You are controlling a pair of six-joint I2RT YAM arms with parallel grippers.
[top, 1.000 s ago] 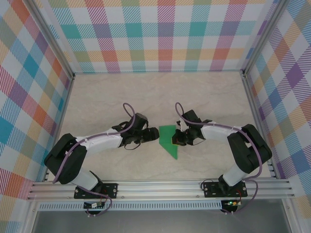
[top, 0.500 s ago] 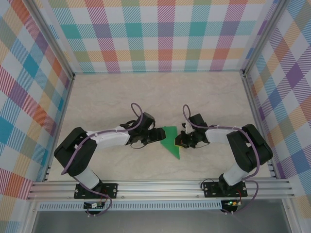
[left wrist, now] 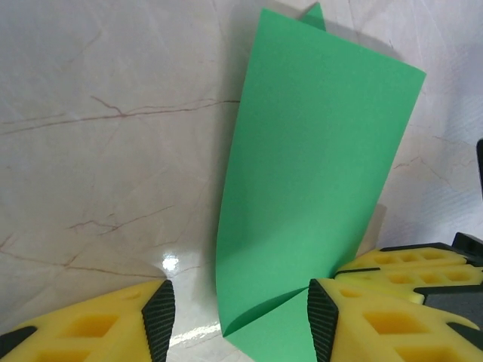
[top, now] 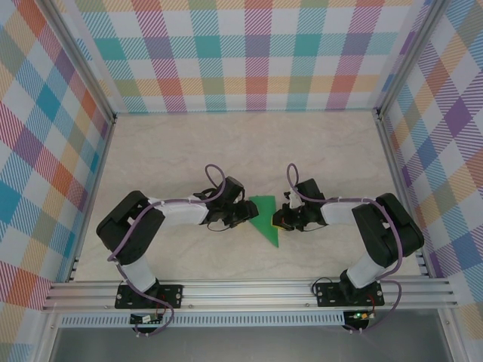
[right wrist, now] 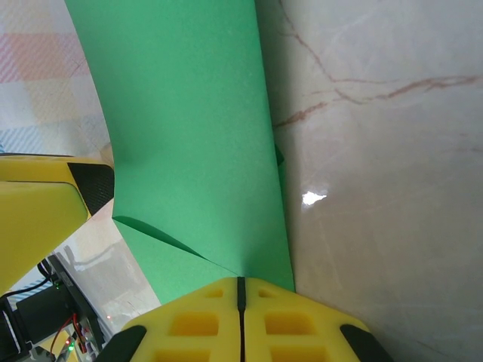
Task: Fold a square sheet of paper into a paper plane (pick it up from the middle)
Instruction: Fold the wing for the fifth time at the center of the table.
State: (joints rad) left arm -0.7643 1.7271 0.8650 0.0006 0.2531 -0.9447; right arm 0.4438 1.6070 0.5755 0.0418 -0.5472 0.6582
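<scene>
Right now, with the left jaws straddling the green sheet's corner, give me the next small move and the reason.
Probably close the left gripper on the green sheet. Its fingers stand apart with the sheet's folded corner between them, not yet pinched, while the right gripper is shut on the opposite side. A second grip would likely let both arms work the fold.

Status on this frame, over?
Left tool open, straddling green sheet edge. Right tool shut on sheet's opposite side. Sheet folded, flap raised. No obstacles seen.

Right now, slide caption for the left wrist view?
Left tool open, straddling the lower edge of the folded green sheet, which the shut right tool pinches over the marble table.
</scene>
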